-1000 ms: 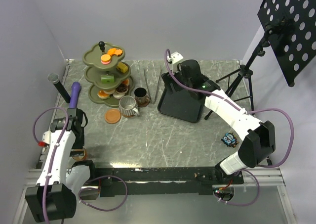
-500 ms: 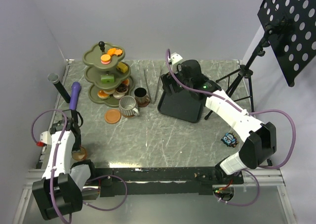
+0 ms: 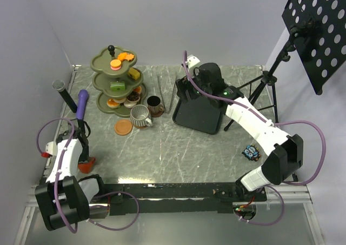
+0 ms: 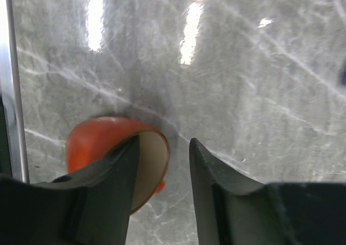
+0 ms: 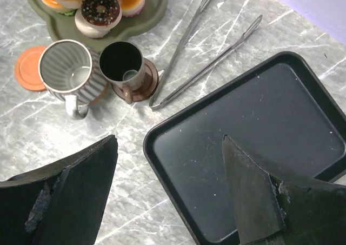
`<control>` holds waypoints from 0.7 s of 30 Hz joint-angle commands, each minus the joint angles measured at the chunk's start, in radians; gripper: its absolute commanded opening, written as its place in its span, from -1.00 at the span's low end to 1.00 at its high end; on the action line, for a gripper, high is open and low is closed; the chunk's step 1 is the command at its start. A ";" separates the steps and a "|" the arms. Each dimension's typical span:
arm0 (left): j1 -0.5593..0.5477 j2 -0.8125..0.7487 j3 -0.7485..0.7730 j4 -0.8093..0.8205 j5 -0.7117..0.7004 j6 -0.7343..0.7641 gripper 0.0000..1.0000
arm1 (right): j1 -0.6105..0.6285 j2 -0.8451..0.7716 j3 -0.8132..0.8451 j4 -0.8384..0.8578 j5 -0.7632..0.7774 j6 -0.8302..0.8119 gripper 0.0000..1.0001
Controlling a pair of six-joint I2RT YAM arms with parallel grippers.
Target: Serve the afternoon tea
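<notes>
Copper cup [image 4: 93,139] tilted, at left jaws

Olive-green three-tier stand [image 3: 102,105] upright, far left. Top tier: orange pastry [image 3: 126,56] and pink-topped pastry [image 3: 115,65]. Middle: green pastry [image 3: 115,86]. Bottom: chocolate doughnut [image 5: 101,4] among others. Striped grey cup [image 3: 140,116] and dark cup [image 3: 154,103] upright just near-right of the stand, dark one on a brown saucer [image 5: 145,84]. Bare saucer [image 3: 124,127] left of the striped cup. Copper cup [image 4: 97,142] tipped on its side, near-left edge, well apart.
</notes>
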State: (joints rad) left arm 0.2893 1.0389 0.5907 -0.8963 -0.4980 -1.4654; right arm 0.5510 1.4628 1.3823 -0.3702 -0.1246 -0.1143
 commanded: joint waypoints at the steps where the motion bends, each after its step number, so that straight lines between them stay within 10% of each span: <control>1: 0.005 -0.013 -0.012 -0.029 0.026 -0.047 -0.09 | 0.001 0.002 0.046 0.001 -0.006 -0.012 0.68; 13: 0.004 -0.094 0.095 -0.113 0.001 0.033 -0.97 | 0.003 0.005 0.011 0.010 0.013 -0.019 0.68; 19: 0.004 -0.172 0.187 -0.222 -0.007 0.028 -0.98 | 0.003 0.011 0.011 0.014 -0.007 -0.008 0.68; 21: 0.004 -0.195 0.182 -0.262 -0.022 0.005 -0.67 | 0.004 0.014 0.014 0.013 -0.012 -0.007 0.68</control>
State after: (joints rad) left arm 0.2913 0.8852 0.7437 -1.0424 -0.4816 -1.4429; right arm 0.5518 1.4773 1.3819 -0.3794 -0.1226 -0.1242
